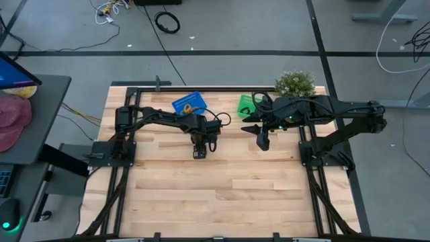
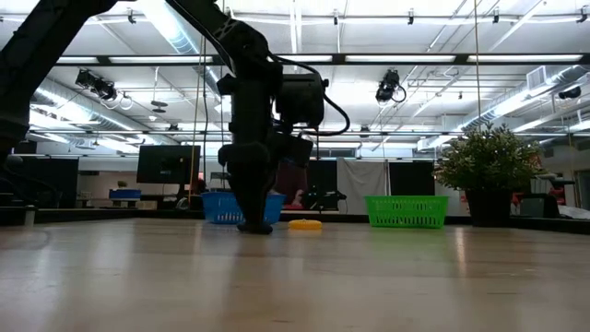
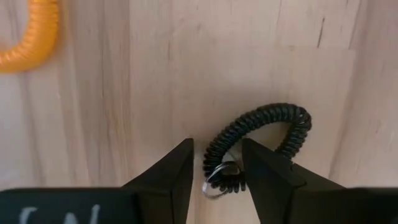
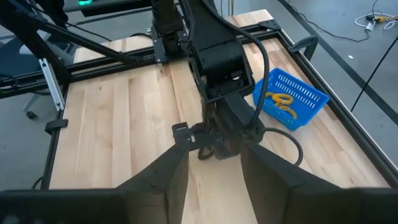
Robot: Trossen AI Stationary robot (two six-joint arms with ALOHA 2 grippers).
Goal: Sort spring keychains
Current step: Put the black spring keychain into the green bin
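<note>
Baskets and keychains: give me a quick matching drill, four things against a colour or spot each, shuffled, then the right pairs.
Things:
1. blue basket
2. green basket
3. black keychain
4. potted plant

Matches:
A. lies between the left gripper's open fingers
B. holds orange keychains
C. stands at the table's far right corner
D. sits beside the plant

Pairs: 1-B, 2-D, 3-A, 4-C

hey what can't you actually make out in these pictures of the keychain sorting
- Green basket contents: high view, the right arm overlaps it; low view shows only its wall.
- Black keychain: high view, hidden under the left gripper; only the left wrist view shows it, its ring end between the open fingers.
- Orange keychain: left wrist view, cut off by the edge.
- Blue basket count: right wrist view, orange coils too small to count.
</note>
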